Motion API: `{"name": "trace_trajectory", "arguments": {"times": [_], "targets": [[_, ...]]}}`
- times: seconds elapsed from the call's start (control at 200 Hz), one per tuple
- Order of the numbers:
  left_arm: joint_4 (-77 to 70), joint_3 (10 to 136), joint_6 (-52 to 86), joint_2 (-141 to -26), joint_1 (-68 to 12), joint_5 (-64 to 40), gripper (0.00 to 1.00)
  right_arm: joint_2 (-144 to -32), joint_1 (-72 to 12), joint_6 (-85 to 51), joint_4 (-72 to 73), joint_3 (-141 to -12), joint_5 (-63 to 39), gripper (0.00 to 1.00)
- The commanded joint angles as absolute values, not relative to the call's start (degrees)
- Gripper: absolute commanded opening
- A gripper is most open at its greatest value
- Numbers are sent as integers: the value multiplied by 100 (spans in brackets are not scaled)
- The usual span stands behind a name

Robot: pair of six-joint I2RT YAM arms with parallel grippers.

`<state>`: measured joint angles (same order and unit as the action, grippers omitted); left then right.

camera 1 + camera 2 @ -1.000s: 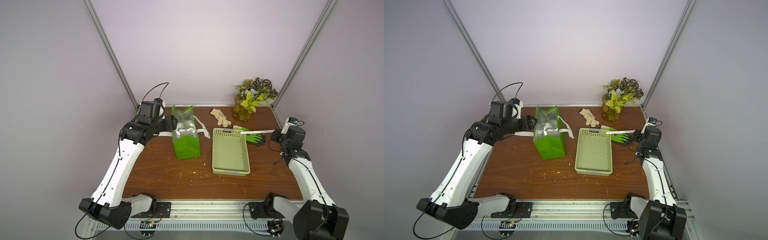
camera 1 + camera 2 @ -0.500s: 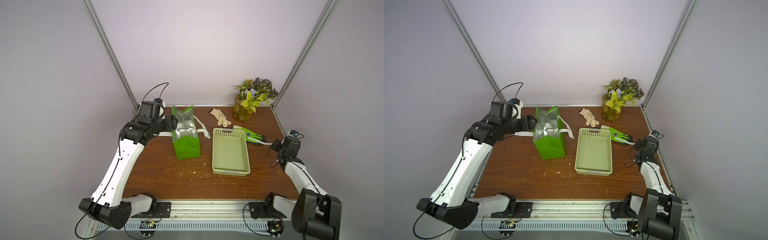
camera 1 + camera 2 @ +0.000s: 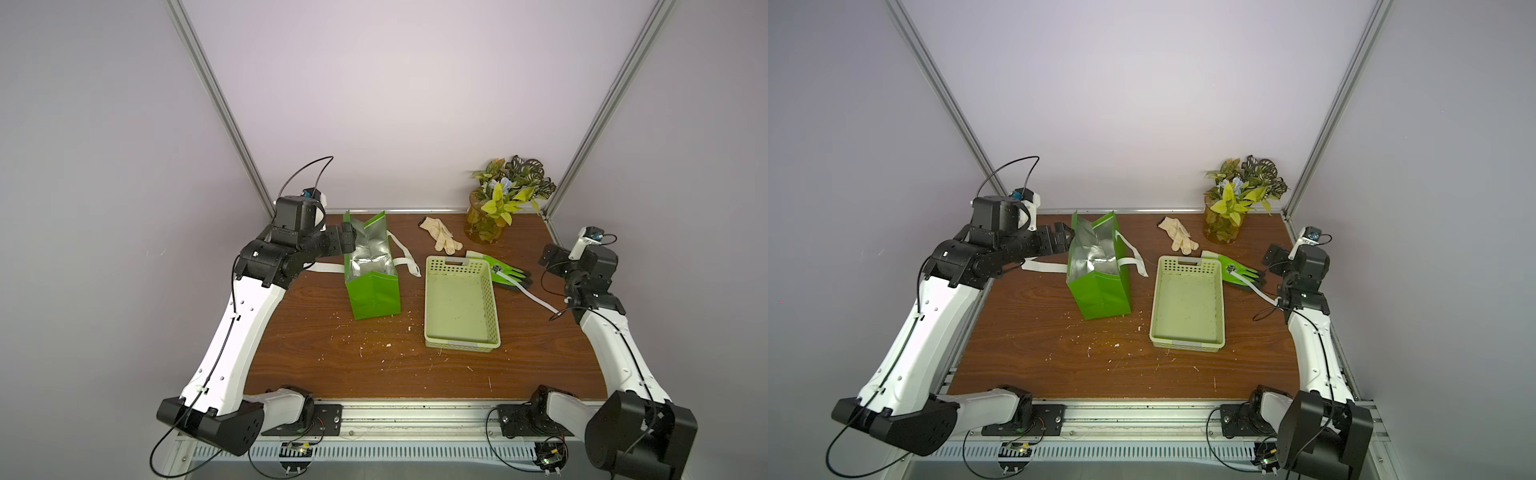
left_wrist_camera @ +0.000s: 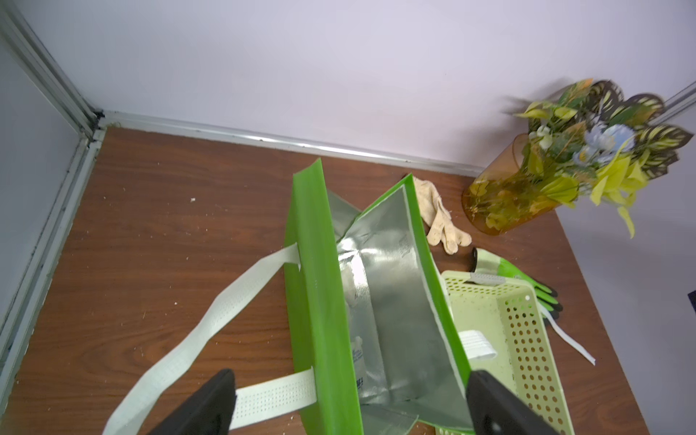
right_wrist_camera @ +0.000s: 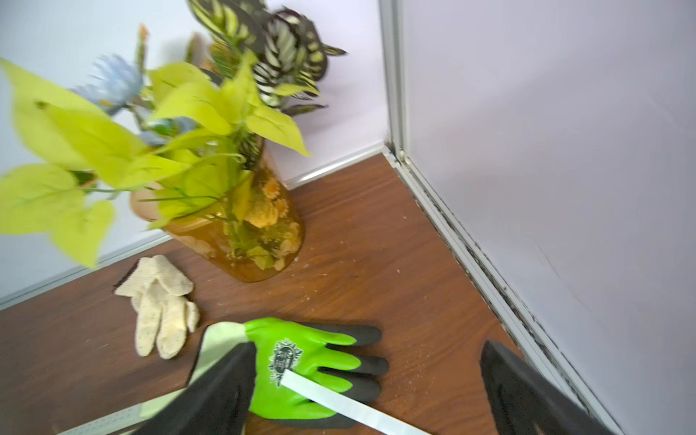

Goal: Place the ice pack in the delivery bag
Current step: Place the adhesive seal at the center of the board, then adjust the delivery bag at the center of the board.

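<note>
The delivery bag [image 3: 374, 295] [image 3: 1100, 291] stands upright on the table's left half, bright green, with its mouth open and the foil lining showing. In the left wrist view a clear ice pack [image 4: 357, 361] with blue print lies inside the bag [image 4: 316, 301], mostly hidden by the green wall. My left gripper [image 3: 348, 241] [image 4: 350, 403] is open at the bag's far left rim, its fingers [image 4: 214, 403] spread either side of the bag. My right gripper [image 3: 548, 259] [image 5: 373, 391] is open and empty at the right edge, above a green glove [image 5: 301, 361].
A pale green perforated basket [image 3: 461, 343] lies right of the bag. A white strip [image 3: 536, 297] rests across the green glove [image 3: 507, 276]. A cream glove [image 3: 440, 239] and an amber vase of plants [image 3: 484, 224] stand at the back right. White strap handles [image 3: 405, 266] trail from the bag.
My right gripper has opened and let go of the white strip, which dropped onto the glove and table as the arm drew back. My left gripper has opened wider at the bag's rim.
</note>
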<state>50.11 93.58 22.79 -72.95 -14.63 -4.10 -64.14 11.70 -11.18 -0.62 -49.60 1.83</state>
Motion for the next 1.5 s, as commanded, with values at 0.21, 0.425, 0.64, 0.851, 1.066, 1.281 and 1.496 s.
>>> {"name": "trace_trajectory", "arguments": {"times": [0.21,0.425,0.64,0.851,1.066,1.281,1.496], "targets": [[5004,9422,2144,-7675,-499,-2057,94,-6799,-864,-1015,-33,-5840,-2086,94],[5005,8950,2150,-7718,-780,-1440,97,-7622,-2239,-1214,1603,-5380,-2637,81],[4853,9149,2407,-7879,-444,-1266,92,-8776,-2920,-1402,2956,-5320,-2595,73],[4614,9025,2531,-7741,-35,-1231,84,-9770,-3193,-1342,3245,-5808,-2531,70],[4606,8261,2408,-7741,7,-379,80,-10151,-3324,-976,3101,-6054,-2382,70],[4351,7981,2325,-7840,114,-602,90,-9696,-3306,-491,2696,-5904,-2335,89],[4363,7909,2165,-7839,114,-410,98,-9491,-2985,-218,1952,-6406,-2752,99]]}}
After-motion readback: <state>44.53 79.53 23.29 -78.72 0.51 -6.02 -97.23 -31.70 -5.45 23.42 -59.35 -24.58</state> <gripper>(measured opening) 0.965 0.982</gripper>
